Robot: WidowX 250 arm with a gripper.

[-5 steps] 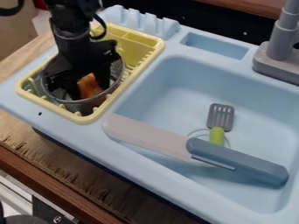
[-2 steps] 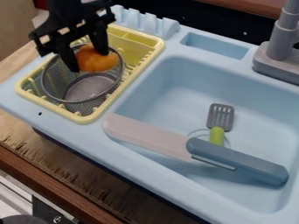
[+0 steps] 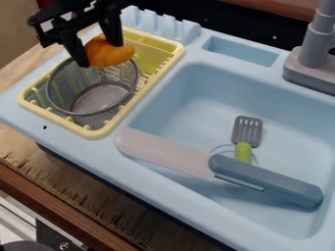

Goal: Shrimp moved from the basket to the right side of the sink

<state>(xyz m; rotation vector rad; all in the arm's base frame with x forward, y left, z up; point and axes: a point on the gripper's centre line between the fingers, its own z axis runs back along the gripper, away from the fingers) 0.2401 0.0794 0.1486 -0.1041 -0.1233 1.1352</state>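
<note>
The shrimp [image 3: 108, 53] is gripped between the gripper's [image 3: 100, 54] jaws, which are held partly apart by it. Its long axis is set roughly jaw to jaw, one end projecting sinkward. The basket [image 3: 101, 98] is located below; sideways transfer over the sink [image 3: 190, 100] is required.

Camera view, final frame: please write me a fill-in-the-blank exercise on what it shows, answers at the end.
The pincer holds the shrimp, whose colour is ____.
The mesh basket sits in a rack whose colour is ____.
In the sink, the spatula has a handle whose colour is ____.
The knife has its blade end pointing ____ the rack, not away from it.

Missing words: orange; yellow; green; toward
</note>
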